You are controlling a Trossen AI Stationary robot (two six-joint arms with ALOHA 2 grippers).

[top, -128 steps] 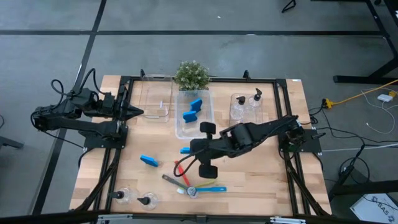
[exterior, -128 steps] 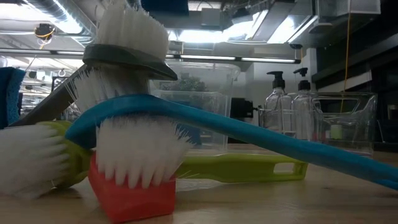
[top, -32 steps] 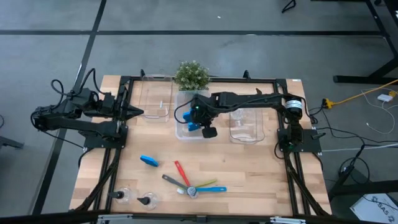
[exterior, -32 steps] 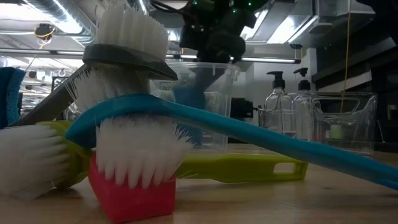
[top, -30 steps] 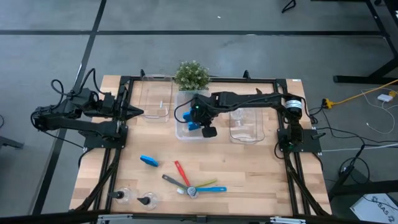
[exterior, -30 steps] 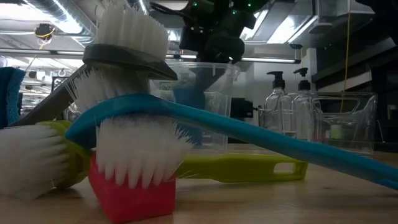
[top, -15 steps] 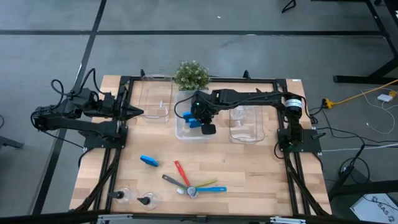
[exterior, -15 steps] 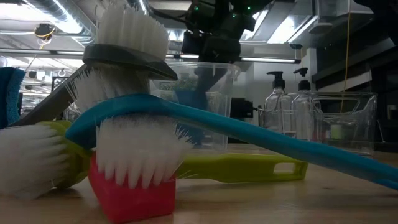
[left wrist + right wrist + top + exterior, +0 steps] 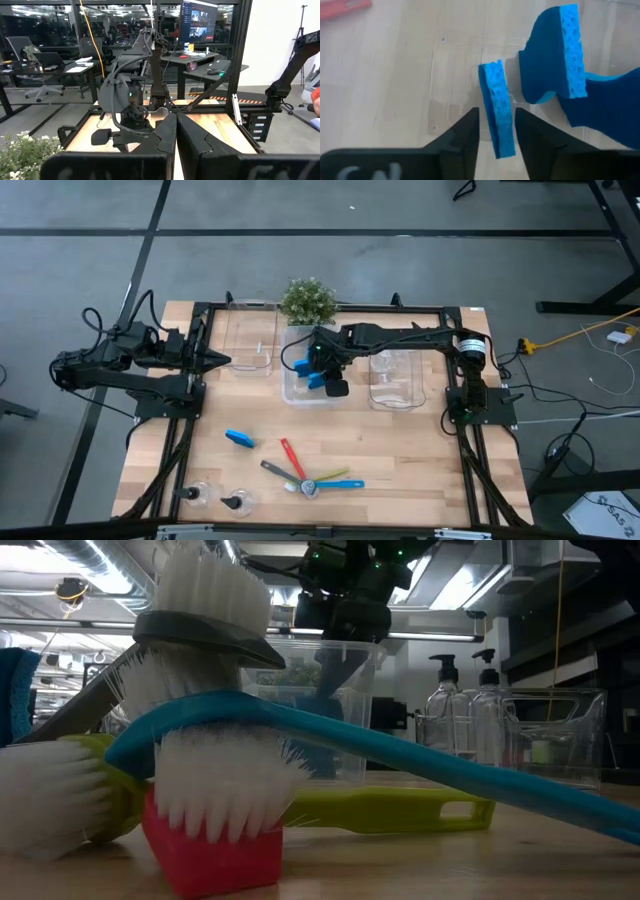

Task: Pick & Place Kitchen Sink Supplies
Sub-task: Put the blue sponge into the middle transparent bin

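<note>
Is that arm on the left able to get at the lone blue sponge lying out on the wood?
Probably yes. The blue sponge lies apart from the brushes on bare table, on the left arm's side, with nothing over it. The left tool waits shut near the far bin, so it would have to open first.

Blue sponges (image 9: 312,366) bunched in the middle bin, upper centre of the high view, one on edge. A fourth sponge (image 9: 239,438) stands on edge, lower left. Four brushes (image 9: 305,474) fan out at bottom centre, heads together. Two pump bottles (image 9: 218,499) stand bottom left, two bottles (image 9: 461,705) in the right bin.
</note>
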